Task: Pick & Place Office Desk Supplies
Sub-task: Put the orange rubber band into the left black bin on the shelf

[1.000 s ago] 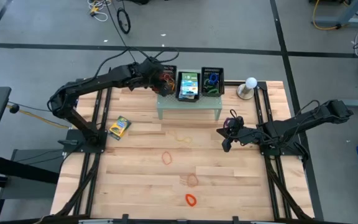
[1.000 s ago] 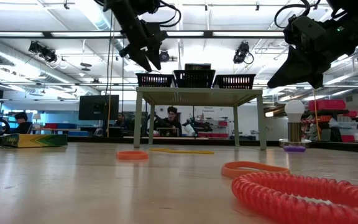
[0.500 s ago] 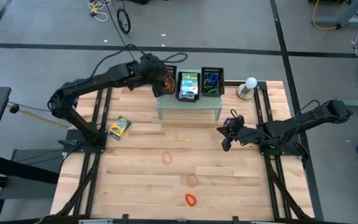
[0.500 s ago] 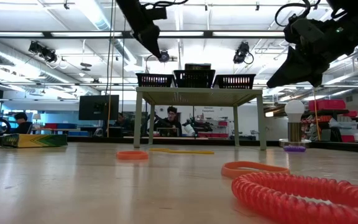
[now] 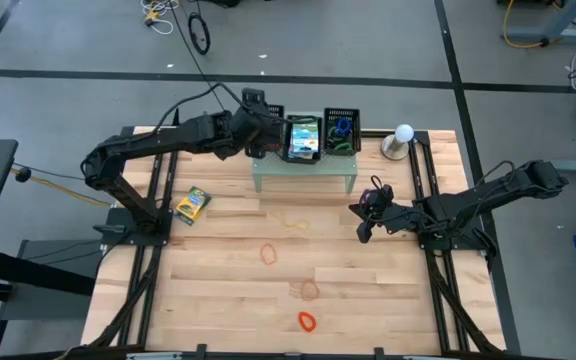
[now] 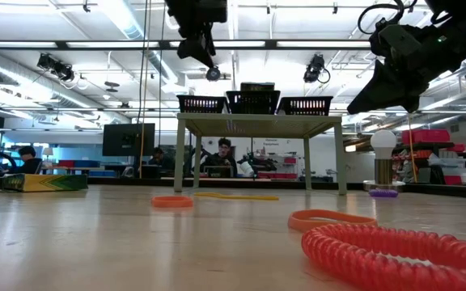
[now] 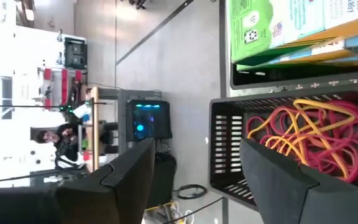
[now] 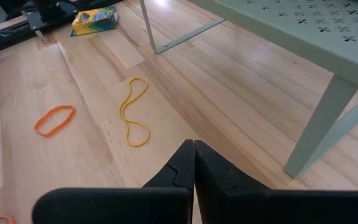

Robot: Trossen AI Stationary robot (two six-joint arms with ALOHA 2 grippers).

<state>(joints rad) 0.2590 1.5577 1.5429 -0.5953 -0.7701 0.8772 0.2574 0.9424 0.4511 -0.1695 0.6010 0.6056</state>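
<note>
L end effector (image 5: 266, 128) hangs over the left black basket (image 7: 278, 112) on the pale green stand (image 5: 304, 170) at the counter's (image 5: 218, 300) far edge, fingers (image 7: 278, 180) spread wide, nothing between them. Basket holds a tangle of red + orange rubber bands (image 7: 309, 137). Middle basket (image 5: 303, 138) next to it has a green printed box (image 7: 278, 28); right basket (image 5: 341, 132) holds blue/green bands.

R end effector (image 5: 365, 212) hovers over the counter's right side, near the stand's right leg, fingers pressed together, pinching nothing.

Loose on the counter: yellow band (image 8: 133, 112) in front of the stand, orange band (image 8: 54, 119) nearer centre, another orange loop (image 5: 309, 290), red coiled band (image 5: 307, 321) toward the near edge. Yellow-green box (image 5: 193, 204) lies at left, by the L arm's base. White ball-topped thing (image 5: 400, 140) at the far right corner.
</note>
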